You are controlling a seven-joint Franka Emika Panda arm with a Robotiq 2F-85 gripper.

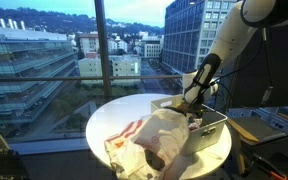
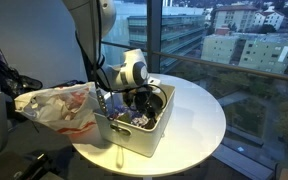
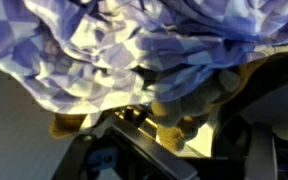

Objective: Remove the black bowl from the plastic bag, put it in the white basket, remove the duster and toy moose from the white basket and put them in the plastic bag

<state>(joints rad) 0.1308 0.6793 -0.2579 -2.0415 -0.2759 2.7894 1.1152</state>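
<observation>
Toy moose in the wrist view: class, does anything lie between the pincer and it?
Partly. A blue-and-white checked cloth drapes over the toy moose; only a patch of brown plush shows below the cloth's edge, uncovered.

The fingers (image 2: pixel 144 98) dip into the white basket (image 2: pixel 129 138) and their tips are lost among its contents, but they stand wide apart. Those contents are a bluish jumble, too small to sort out. In the wrist view a blurred blue-and-white cloth (image 3: pixel 134 40) runs off the top and both sides and covers part of a tan fuzzy lump (image 3: pixel 189 100), too soft to name. A dark patch (image 1: pixel 156 160) in the plastic bag (image 1: pixel 134 135) is too small to identify. The worktop (image 1: pixel 109 120) is cut off at the bottom edge.
</observation>
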